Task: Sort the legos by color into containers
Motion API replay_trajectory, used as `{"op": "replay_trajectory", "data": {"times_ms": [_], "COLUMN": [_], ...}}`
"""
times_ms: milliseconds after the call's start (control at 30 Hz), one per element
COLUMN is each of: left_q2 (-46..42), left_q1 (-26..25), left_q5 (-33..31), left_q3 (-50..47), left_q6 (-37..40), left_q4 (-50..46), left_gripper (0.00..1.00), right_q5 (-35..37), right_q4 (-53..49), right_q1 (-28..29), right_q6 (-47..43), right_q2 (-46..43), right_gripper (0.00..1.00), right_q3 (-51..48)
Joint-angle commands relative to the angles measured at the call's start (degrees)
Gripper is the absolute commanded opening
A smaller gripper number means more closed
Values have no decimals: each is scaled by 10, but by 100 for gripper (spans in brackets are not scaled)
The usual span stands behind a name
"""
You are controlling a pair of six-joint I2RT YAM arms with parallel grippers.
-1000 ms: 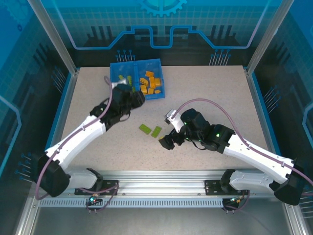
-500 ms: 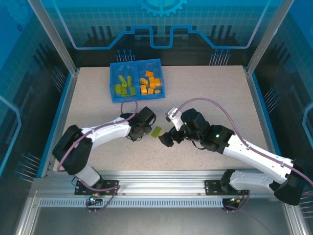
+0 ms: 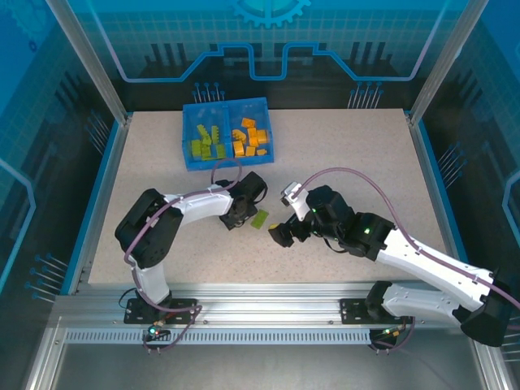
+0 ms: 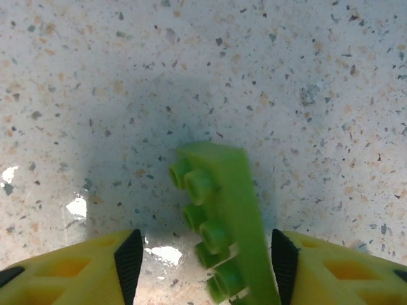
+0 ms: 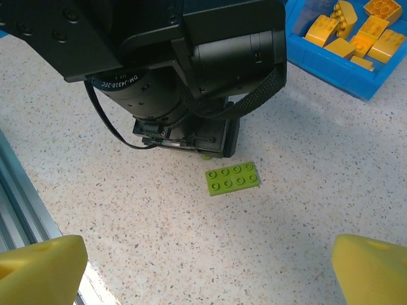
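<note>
— Speckled pale table (image 3: pixel 366 162) is what I see from above, with blue panels around it. At its far side lies the blue tray (image 3: pixel 186 142).

— How do the containers look?

— The left compartment has the lime green legos (image 3: pixel 207 143) and the right one has the orange legos (image 3: pixel 250 137). The divider stands between them.

— And your arms?

— Both reach to the middle of the table, on the near side of the tray. The left gripper (image 3: pixel 235 220) is down at the surface. The right gripper (image 3: pixel 280 236) is near it on the right, and its yellow fingers (image 5: pixel 38 264) are spread wide above the table.

— Does the left one pinch something?

— On my left wrist camera, one green brick (image 4: pixel 222 229) stands on its long side edge between the fingers (image 4: pixel 70 270). Its studs face the finger at the left of that view, and its long axis runs away from the camera, along the gap. The pad at the right is touching it or almost. At the other pad I see free space, so the jaws are parted around it, not pressing.

— Any other piece outside the tray?

— Yes. On my right wrist camera a second green brick (image 5: pixel 233 178) lies flat, studs up, two rows of four, just beside the left gripper. From above, its long axis goes diagonally, from near-left to far-right.
</note>
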Motion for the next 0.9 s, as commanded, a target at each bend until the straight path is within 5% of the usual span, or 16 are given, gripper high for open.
{"op": "replay_trajectory", "data": {"times_ms": [0, 633, 867], "left_q2": [3, -88, -170], "left_q1": [7, 28, 29], "left_q5": [14, 46, 55], "left_q3": [-13, -103, -88], "left_q6": [9, 48, 130], "left_q4": [3, 64, 76], "left_gripper": [54, 16, 8], "right_q5": [4, -33, -124], "right_q4": [3, -4, -2], "right_q1": [-5, -7, -3], "right_q6": [9, 6, -16], "right_q2": [-9, 21, 39], "right_gripper": [100, 100, 100], "right_q3": [-6, 17, 18]}}
